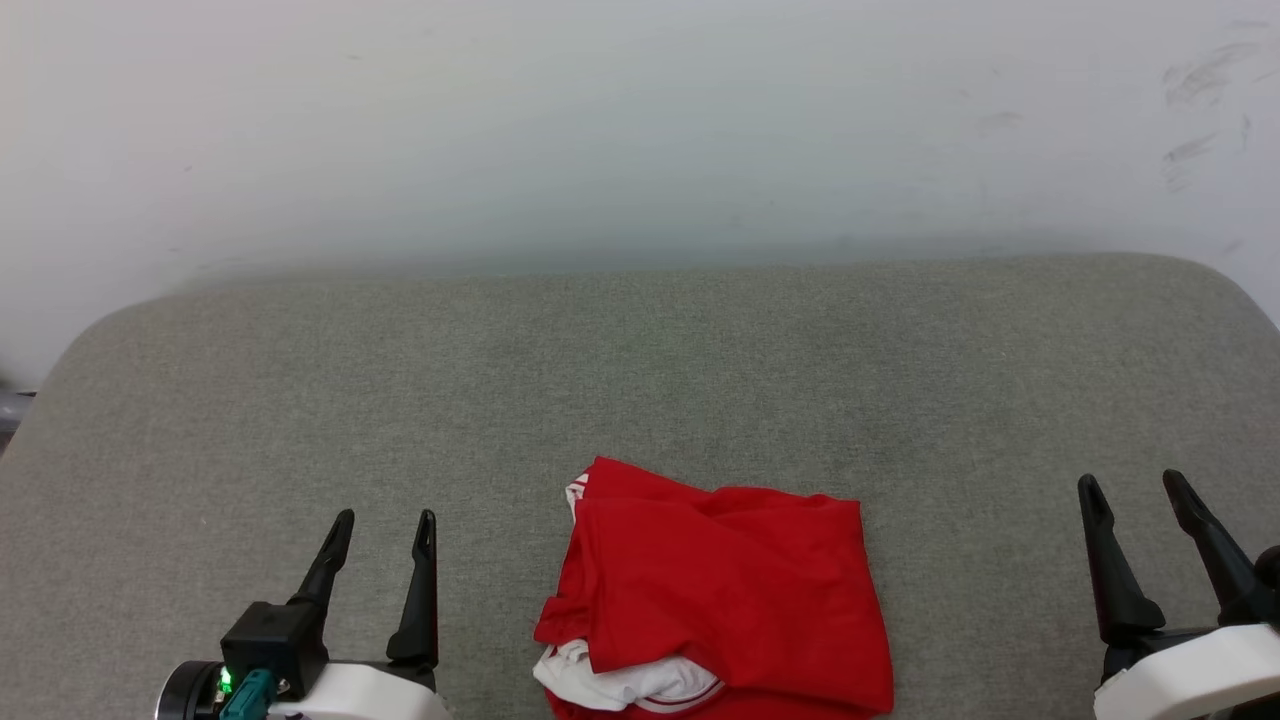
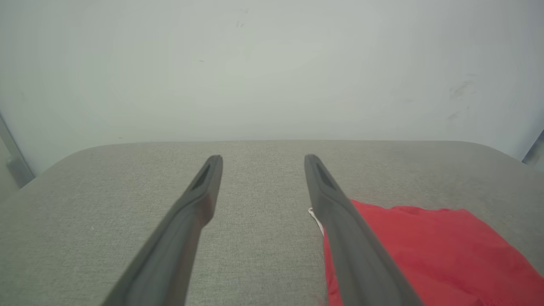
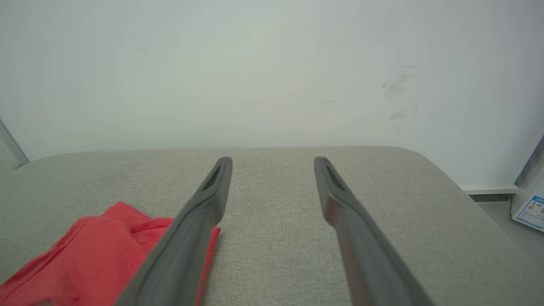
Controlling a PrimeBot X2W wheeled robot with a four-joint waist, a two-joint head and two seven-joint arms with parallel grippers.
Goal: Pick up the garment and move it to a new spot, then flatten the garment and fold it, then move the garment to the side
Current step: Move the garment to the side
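The garment [image 1: 720, 590], a bright red shirt with white trim showing at its near left corner, lies folded in a rough square at the near middle of the grey padded surface [image 1: 640, 370]. My left gripper [image 1: 385, 530] stands open to the garment's left, apart from it, nothing between its fingers. My right gripper [image 1: 1135, 492] stands open well to the garment's right, also holding nothing. In the left wrist view the garment [image 2: 429, 255] lies right of the open left gripper [image 2: 262, 160]. In the right wrist view the garment [image 3: 97, 259] lies left of the open right gripper [image 3: 273, 162].
A pale wall [image 1: 640, 120] rises behind the grey surface, with scuff marks at its upper right. The surface has rounded far corners. Off its right edge, a printed box [image 3: 529, 210] stands on the floor.
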